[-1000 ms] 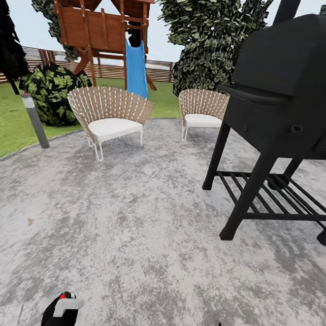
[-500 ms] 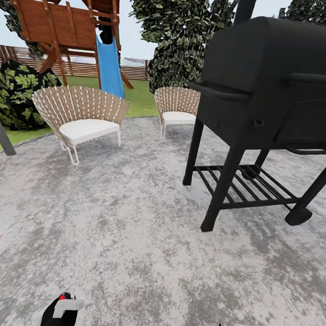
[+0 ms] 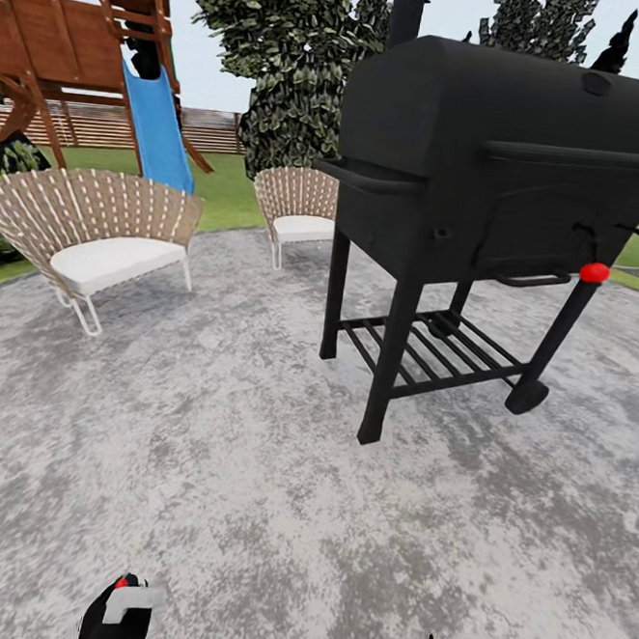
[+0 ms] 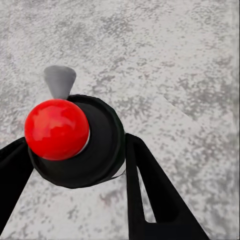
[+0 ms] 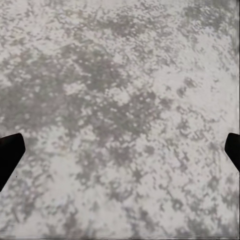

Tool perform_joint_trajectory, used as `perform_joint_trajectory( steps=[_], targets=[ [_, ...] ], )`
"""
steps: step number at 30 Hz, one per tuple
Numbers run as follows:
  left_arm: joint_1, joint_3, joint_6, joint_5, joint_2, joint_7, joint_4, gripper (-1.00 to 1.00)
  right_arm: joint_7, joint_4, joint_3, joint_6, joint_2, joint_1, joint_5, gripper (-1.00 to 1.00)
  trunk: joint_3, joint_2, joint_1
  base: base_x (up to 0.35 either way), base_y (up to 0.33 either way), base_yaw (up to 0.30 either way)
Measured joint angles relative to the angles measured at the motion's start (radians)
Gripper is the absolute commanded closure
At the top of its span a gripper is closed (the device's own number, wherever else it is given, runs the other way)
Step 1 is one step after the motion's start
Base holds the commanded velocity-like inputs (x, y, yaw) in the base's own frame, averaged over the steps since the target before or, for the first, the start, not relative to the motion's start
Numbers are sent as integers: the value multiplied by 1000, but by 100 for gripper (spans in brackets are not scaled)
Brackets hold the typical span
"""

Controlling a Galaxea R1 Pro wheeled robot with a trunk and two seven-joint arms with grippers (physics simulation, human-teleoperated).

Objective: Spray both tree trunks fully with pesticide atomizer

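Pesticide atomizer [image 4: 75,142], dark with red top, sits clamped between the left gripper [image 4: 75,165] jaws, held low above the floor [image 3: 248,468]. Right gripper [image 5: 120,150]: jaws spread wide apart, nothing between them, grey concrete below. Ahead to the right, black grill [image 3: 485,198] stands on the paving. Two wicker chairs [image 3: 90,232] further left; wooden playset with blue slide [image 3: 157,126] on the lawn behind.

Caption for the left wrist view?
Left gripper clamps the red-topped pesticide atomizer above the grey concrete floor.
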Motion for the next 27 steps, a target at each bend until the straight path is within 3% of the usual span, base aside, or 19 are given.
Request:
perform_joint_trajectory(
  steps=[27],
  targets=[
    [0,0,1,0,2,0,0,100,0,0,0,0,0,0,0,-100,0,0,0,0,0,-295]
  ],
)
